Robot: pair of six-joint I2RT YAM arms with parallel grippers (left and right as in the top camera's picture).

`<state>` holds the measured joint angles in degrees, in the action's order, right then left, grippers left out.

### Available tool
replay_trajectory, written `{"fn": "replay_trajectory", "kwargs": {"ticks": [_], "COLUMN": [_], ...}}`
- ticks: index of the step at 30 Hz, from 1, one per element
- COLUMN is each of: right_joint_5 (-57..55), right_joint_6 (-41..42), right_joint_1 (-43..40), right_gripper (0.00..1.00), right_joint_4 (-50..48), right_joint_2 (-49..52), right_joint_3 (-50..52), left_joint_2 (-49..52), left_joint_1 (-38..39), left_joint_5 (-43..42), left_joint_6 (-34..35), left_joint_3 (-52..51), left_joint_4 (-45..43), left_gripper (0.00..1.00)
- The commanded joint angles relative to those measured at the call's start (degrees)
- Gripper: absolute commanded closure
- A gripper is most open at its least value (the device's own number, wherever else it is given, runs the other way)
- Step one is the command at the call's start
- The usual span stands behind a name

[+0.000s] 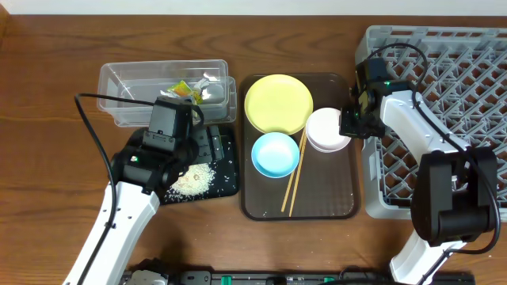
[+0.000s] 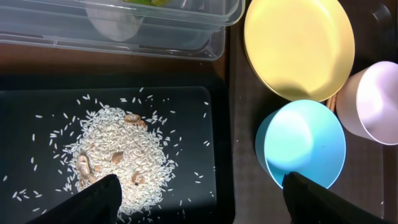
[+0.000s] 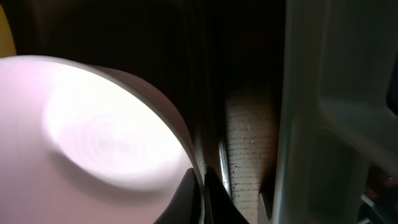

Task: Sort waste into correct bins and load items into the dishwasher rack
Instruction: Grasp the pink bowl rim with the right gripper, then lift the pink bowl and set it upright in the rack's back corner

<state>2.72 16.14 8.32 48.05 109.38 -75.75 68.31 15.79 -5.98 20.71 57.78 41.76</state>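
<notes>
You have a brown serving tray lying flat near the middle of the wooden desk, long sides running front to back, rim low, corners rounded. The desk's dark grain runs left to right.

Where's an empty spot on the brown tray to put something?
Bare patch: the near right corner of the brown tray, bordered by the chopsticks, the pink bowl and the rim. A smaller one lies between the blue bowl and the near rim. The far half is crowded: yellow plate and both bowls.
</notes>
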Motion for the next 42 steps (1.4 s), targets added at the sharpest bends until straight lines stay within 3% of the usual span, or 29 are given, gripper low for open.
{"fn": "replay_trajectory", "kwargs": {"ticks": [1, 6, 10, 17, 22, 26, 34, 42], "right_joint_5": [-1.8, -4.4, -15.0, -38.8, -53.4, -61.1, -62.7, -62.7], "right_joint_6": [0.4, -2.1, -2.5, -22.3, -33.5, -35.3, -42.0, -42.1], "right_joint_1": [-0.7, -1.3, -1.3, -1.3, -1.3, -1.5, -3.4, -2.3], "right_gripper": [0.99, 0.99, 0.99, 0.99, 0.99, 0.99, 0.99, 0.99], "right_joint_4": [-0.1, -1.7, -6.7, -23.3, -37.9, -47.0, -62.3, -64.9], "right_joint_2": [-3.4, -11.1, -18.6, -24.1, -20.3, -14.7, -3.2, 3.6], "right_joint_3": [-0.3, -0.3, -0.3, -0.3, -0.3, -0.3, -0.3, -0.3], "left_joint_2": [0.2, 0.2, 0.2, 0.2, 0.2, 0.2, 0.2, 0.2], "left_joint_1": [-0.1, -0.1, -0.1, -0.1, -0.1, -0.1, -0.1, -0.1], "left_joint_5": [0.7, 0.7, 0.7, 0.7, 0.7, 0.7, 0.7, 0.7], "left_joint_6": [-0.9, -0.9, -0.9, -0.9, -0.9, -0.9, -0.9, -0.9], "left_joint_3": [0.5, 0.5, 0.5, 0.5, 0.5, 0.5, 0.5, 0.5], "left_joint_4": [0.0, 0.0, 0.0, 0.0, 0.0, 0.0, 0.2, 1.1], "left_gripper": [0.15, 0.15, 0.15, 0.15, 0.15, 0.15, 0.15, 0.15]}}
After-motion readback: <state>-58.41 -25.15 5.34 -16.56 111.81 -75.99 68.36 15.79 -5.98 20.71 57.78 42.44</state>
